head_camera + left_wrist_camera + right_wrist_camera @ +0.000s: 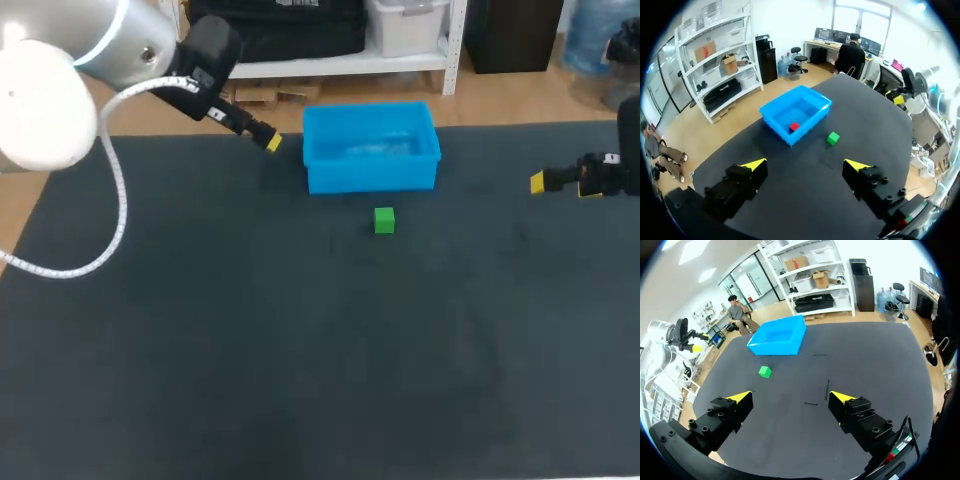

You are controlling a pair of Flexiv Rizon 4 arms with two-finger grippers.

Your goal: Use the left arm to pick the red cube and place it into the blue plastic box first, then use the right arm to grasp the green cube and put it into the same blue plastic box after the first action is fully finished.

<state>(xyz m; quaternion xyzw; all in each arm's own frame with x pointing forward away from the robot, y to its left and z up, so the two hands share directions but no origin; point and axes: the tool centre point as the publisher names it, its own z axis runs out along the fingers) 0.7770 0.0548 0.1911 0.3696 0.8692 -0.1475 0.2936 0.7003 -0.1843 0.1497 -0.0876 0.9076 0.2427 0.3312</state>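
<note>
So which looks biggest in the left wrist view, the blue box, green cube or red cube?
1. blue plastic box, by far.
2. green cube and red cube: nearly alike; the red one, inside the box, sits farther off, so I won't rank them.

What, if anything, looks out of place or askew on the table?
Nothing stands out. The red cube lies inside the blue box, which sits upright; the green cube rests on the table near it, not touching. The left tool and right tool are open, clear of both.
</note>
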